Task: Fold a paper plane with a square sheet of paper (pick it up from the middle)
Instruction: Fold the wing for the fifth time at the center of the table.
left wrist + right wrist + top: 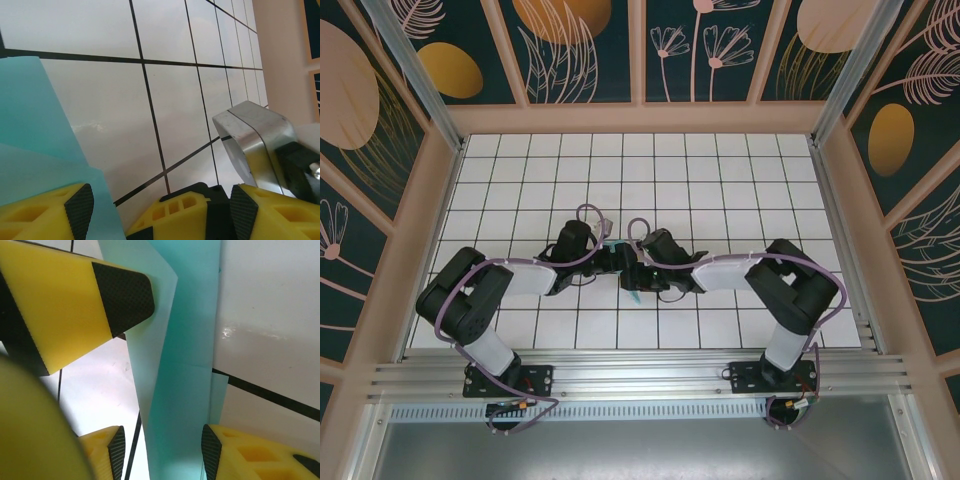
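Left side first: the left claw (162,215) was seen with its jaws spread wide and nothing pinched. The folded turquoise paper (35,130) was found just beside its left finger, one edge poking a little into the gap, over the tiled table (720,170). On the right, the right claw (165,452) was parted too and sat loose around the paper (185,365). The strip ran between its two pads and out ahead of them, with bare table showing next to one pad, so no grip was made out there either.

Step in hand, as far as can be judged: mid-fold, with the sheet narrowed to a strip and nothing gripping it. A fresh pinch is probably called for next, with one claw pinning the strip while a flap is turned over along the crease. Thin paper like this could easily be skated sideways.

From above, the paper (633,298) was tucked between both claw tips, long axis running far-to-near, slightly slanted. Which end was the nose couldn't be told.
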`<state>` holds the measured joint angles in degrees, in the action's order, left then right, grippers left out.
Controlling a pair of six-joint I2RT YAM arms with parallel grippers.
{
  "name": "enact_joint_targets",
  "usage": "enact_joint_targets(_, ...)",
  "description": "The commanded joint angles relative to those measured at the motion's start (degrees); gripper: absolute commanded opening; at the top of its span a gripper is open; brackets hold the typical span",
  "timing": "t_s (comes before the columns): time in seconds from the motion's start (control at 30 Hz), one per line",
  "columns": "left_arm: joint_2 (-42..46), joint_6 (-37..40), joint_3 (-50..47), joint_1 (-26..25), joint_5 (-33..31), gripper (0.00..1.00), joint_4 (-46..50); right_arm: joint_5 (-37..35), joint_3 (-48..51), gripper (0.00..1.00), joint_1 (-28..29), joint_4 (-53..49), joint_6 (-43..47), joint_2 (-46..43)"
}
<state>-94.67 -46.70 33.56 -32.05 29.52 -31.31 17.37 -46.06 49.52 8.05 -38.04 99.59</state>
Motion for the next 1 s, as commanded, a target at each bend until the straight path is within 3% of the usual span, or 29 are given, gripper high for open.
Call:
enact_joint_targets(0.0, -0.93, 0.82, 1.33, -0.01, 0.75, 0.75, -0.51, -3.96, -2.27, 0.48, 1.15, -3.43, 2.18, 2.17)
enact_joint_targets(0.4, -1.13, 0.91, 1.49, -0.02, 0.93, 0.75, -0.46, -6.35, -2.35, 0.48, 1.47, -4.10, 2.79, 0.56)
enact_joint_targets(0.8, -1.30, 1.08, 2.12, -0.02, 1.46, 0.75, -0.26, -3.51, -1.18, 0.27, 1.56, -2.90, 0.65, 4.63)
enact_joint_targets(0.97, -1.30, 1.17, 2.21, -0.03, 1.71, 0.75, -0.32, -3.13, -0.58, 0.27, 1.39, -2.76, -0.07, 5.11)
